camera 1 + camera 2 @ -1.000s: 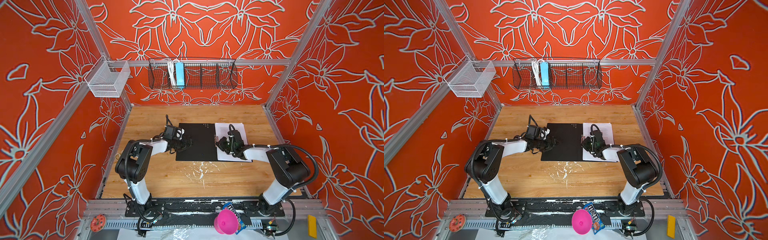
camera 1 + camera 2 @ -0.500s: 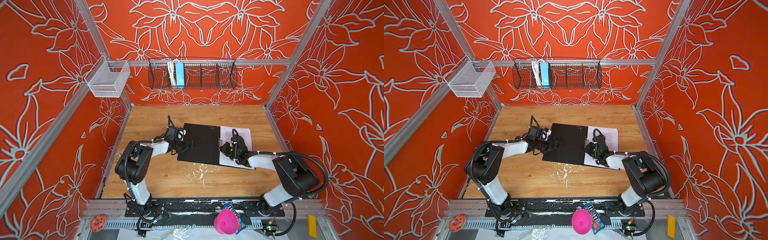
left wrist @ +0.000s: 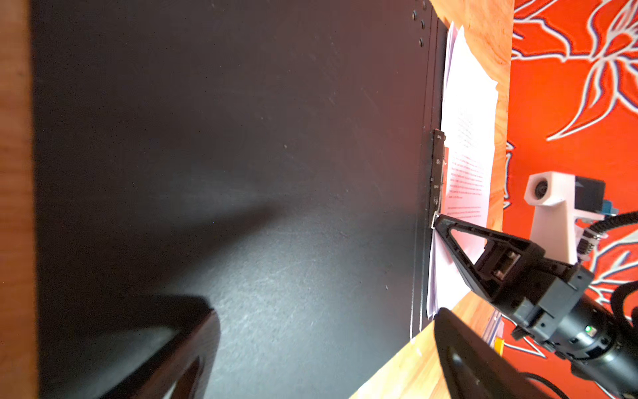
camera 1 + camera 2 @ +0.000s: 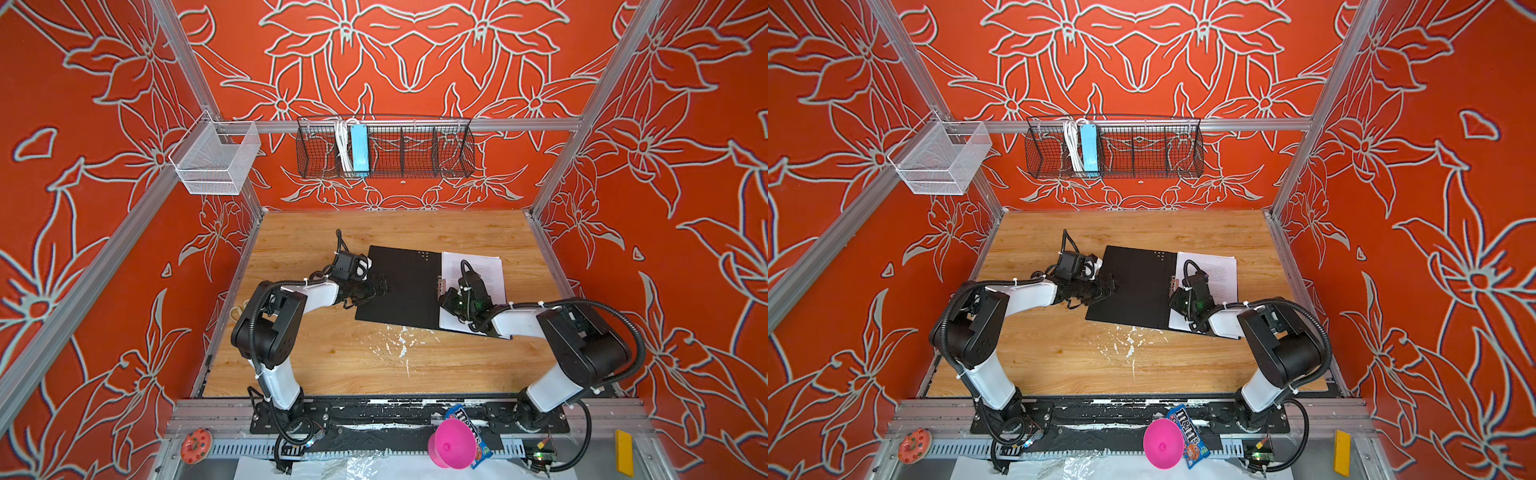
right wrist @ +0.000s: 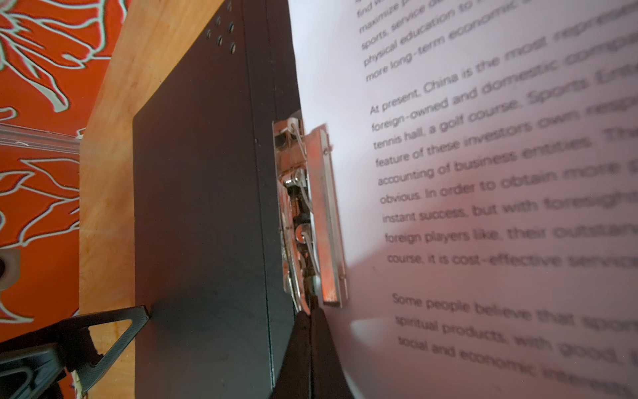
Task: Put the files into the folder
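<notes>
Enclosure with orange walls carrying white flower outlines; wooden tabletop (image 4: 332, 365), with white scuffs toward its front.

(a) The folder (image 4: 399, 286) lies open and flat near the middle of the tabletop, black inside upward, turned slightly askew to the table edges in both top views. No blue shows on its inside from where I sit.

(b) The files (image 4: 478, 270) rest as a white stack on the folder's right half, printed side up. Their inner margin meets the metal spine clip (image 5: 310, 214), and the sheets are slightly fanned at the far corner. In the right wrist view the clip's flat bar lies over the margin of the top sheet.

(c) The right gripper (image 4: 444, 297) reaches in over the near part of the stack. I read its jaws as fully closed, the tips together at the near end of the clip. I cannot tell whether anything is pinched between them.

(d) The left gripper (image 4: 380, 286) is at the folder's left cover (image 3: 224, 155), jaws spread wide and gripping nothing. One of its fingers (image 5: 114, 331) meets the cover's outer edge. I cannot tell whether it is pressing down.

(e) On the back wall hangs a black wire basket (image 4: 415, 149) containing a light-blue power strip (image 4: 359, 149). A white mesh basket (image 4: 216, 160) hangs at the left corner post.
</notes>
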